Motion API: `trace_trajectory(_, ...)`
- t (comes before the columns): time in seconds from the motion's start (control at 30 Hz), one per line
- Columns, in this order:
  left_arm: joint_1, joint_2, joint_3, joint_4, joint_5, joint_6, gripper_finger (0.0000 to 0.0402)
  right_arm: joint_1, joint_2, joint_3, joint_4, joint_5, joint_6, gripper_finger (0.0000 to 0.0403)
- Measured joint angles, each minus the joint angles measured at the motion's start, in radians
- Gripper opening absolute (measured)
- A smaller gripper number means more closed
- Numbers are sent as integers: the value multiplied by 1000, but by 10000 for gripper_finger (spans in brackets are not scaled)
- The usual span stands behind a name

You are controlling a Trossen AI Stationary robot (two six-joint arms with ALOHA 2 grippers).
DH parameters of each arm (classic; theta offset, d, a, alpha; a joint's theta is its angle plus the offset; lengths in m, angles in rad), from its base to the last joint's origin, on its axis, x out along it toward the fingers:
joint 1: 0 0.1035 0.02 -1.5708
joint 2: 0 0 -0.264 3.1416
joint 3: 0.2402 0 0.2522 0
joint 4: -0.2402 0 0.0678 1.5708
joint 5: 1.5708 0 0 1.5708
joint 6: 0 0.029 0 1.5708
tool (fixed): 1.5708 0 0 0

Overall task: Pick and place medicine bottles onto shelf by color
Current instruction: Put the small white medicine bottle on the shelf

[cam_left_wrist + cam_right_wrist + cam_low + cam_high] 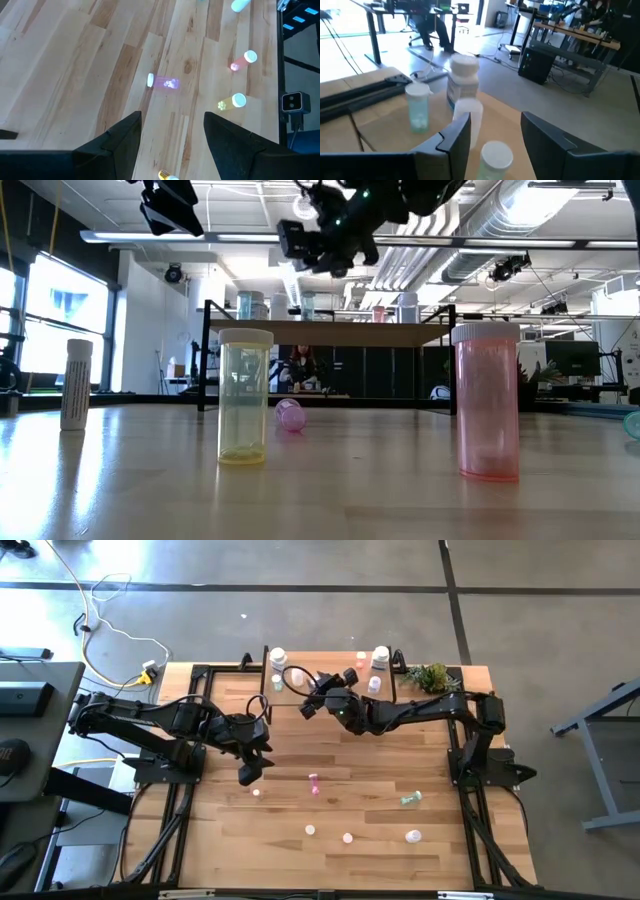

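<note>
High view first: I see the small plastic medicine bottles split into two groups. On the low light-wood shelf (335,668) with black metal legs at the far edge of the tabletop (230,840) stand a wide white jar (278,658) and a pale green bottle (277,681) near its left end, and another white-capped jar (380,657) with a small white bottle (374,684) toward its right end. Loose on the tabletop nearer me lie a pink bottle on its side (315,783), a green bottle on its side (410,799), and several white-capped ones (347,837) along the front.

My right gripper (307,708) hangs above the shelf's left-middle part. Its wrist view shows the fingers (455,135) spread with a second pale green bottle between them, the white jar and the pale green bottle just ahead.

My left gripper (250,772) hovers over the tabletop's left-centre, well apart from the shelf. From its wrist view I see its fingers (122,137) spread and empty, looking down on the pink bottle lying flat, with an upright pink bottle (242,60) and a yellow bottle (231,102) farther off.

A green plant sprig (432,677) sits at the shelf's right end.
</note>
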Motion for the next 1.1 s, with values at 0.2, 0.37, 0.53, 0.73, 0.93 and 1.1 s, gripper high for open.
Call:
trace_trajectory(0.2,-40,0,0,-87,-20,-28,204,42,-80,0,-11,12,-12,165)
trace_trajectory(0.37,-140,0,0,-139,-89,-90,204,92,-140,0,-29,17,-8,165)
trace_trajectory(0.53,-254,-1,-44,-116,-136,-159,204,150,-190,0,-39,27,-8,165)
trace_trajectory(0.73,-380,-7,-203,-13,-177,-263,204,215,-233,0,-69,80,-15,165)
trace_trajectory(0.93,-457,-6,-318,90,-247,-341,204,262,-250,0,-94,118,-16,165)
trace_trajectory(1.1,-485,-7,-366,112,-295,-378,204,286,-252,0,-102,127,-15,165)
